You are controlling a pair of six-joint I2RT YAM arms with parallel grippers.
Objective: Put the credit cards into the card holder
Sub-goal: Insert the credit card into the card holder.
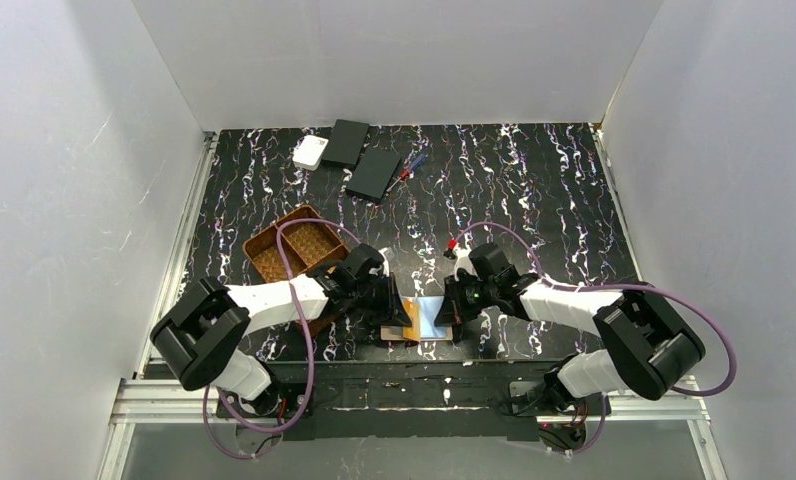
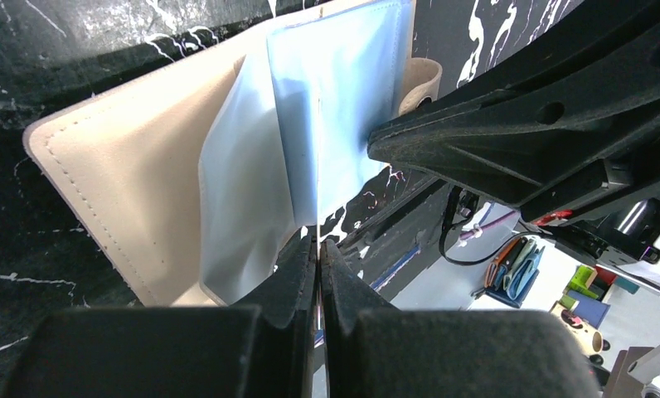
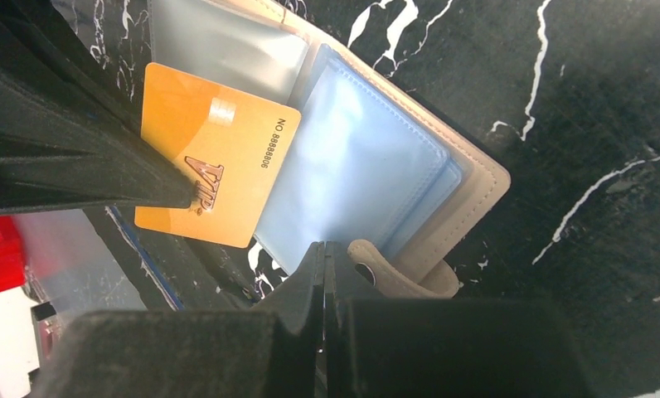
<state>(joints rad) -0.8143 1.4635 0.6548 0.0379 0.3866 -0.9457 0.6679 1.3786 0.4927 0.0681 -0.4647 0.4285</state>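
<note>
Card holder (image 1: 432,318): on the table's (image 1: 534,200) near edge, between my left gripper (image 1: 399,312) and right gripper (image 1: 453,313).
Credit card (image 3: 219,178): on the holder's left half, under my left gripper's tip.
Tray (image 1: 296,245): behind it, leftward.

surface: black table (image 1: 534,200) with white marble veins | far left: white square box (image 1: 310,152); two flat black rectangular boxes (image 1: 375,173); pens (image 1: 410,166) | left: brown woven divided tray (image 1: 296,248) | near edge: open tan card holder (image 1: 436,318)

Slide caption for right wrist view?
Left gripper holds an orange-gold plastic card at the clear pockets of the open tan card holder; right gripper shut beside its clasp tab.
</note>
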